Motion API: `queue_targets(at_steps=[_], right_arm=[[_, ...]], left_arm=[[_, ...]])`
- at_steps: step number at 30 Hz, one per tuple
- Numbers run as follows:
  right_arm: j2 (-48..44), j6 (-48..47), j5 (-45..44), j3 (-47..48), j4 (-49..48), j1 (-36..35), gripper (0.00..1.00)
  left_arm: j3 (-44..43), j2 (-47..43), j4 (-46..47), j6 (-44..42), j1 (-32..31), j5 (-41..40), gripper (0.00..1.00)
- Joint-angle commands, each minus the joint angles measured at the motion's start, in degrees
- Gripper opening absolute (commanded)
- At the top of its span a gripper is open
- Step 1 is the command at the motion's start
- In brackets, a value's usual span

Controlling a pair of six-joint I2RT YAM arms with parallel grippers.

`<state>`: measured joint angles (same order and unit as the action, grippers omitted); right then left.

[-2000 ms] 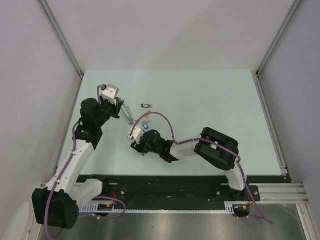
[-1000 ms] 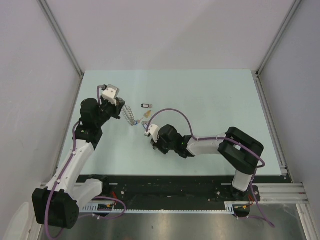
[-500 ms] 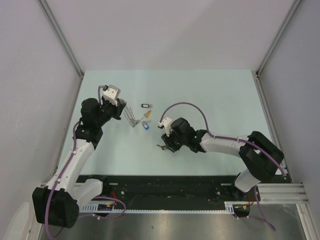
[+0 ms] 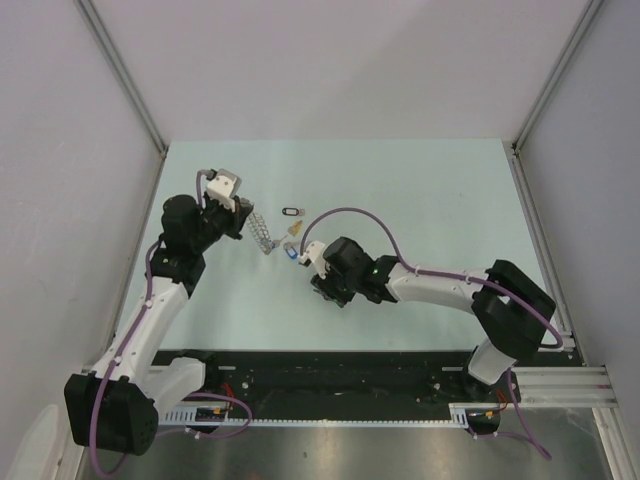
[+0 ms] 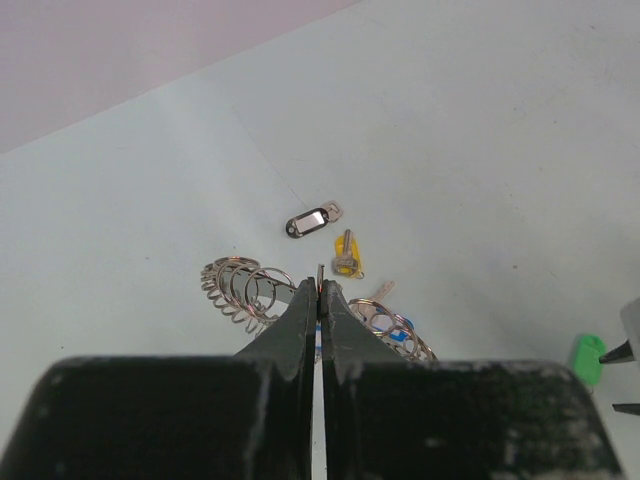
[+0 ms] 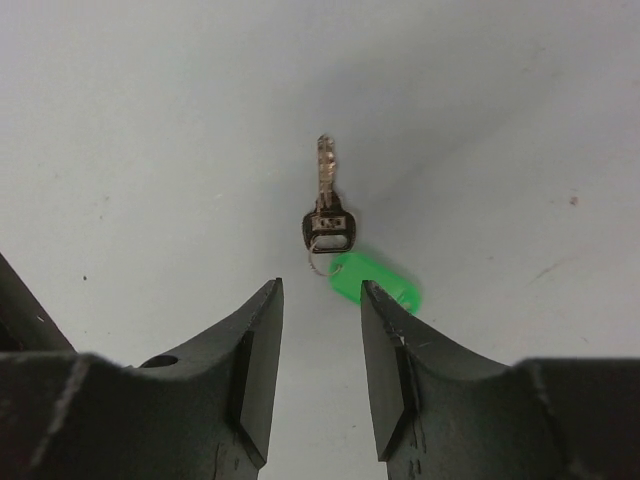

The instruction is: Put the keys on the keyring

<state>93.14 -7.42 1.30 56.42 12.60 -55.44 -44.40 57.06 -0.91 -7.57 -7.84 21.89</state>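
Note:
The keyring (image 5: 240, 285) is a silver coiled ring, pinched in my shut left gripper (image 5: 320, 290) and hanging to the table; in the top view it (image 4: 262, 233) lies just right of that gripper (image 4: 244, 223). Beyond it lie a black-tagged key (image 5: 312, 220), a yellow-tagged key (image 5: 346, 252) and a blue tag (image 5: 400, 338) among the ring's coils. My right gripper (image 6: 320, 290) is open, close above the table. A green-tagged key (image 6: 375, 282) lies just ahead of its fingertips, the tag beside the right finger. In the top view this gripper (image 4: 318, 285) hides that key.
The pale green table (image 4: 420, 200) is bounded by grey walls at the back and both sides. The right arm's purple cable (image 4: 350, 213) arcs above the table near the keys. The green tag also shows at the right edge of the left wrist view (image 5: 587, 357).
The right gripper pulled away from the keyring to the right, then came back left over the green-tagged key. The left gripper kept hold of the keyring and barely moved.

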Motion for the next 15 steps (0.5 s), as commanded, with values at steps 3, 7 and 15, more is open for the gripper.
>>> queue_targets(at_steps=[3, 7, 15], right_arm=[[3.4, -7.4, -3.9, 1.6, 0.2, -2.8, 0.42], [4.6, -9.4, -3.7, 1.6, -1.3, -3.4, 0.42], [7.0, -10.3, -5.5, 1.7, -3.6, -3.9, 0.36]], left_arm=[[-3.1, -0.3, 1.6, -0.7, 0.6, 1.8, 0.00], [-3.0, -0.3, 1.6, -0.7, 0.6, 1.8, 0.00], [-3.1, 0.1, 1.3, -0.6, 0.6, 1.9, 0.00]])
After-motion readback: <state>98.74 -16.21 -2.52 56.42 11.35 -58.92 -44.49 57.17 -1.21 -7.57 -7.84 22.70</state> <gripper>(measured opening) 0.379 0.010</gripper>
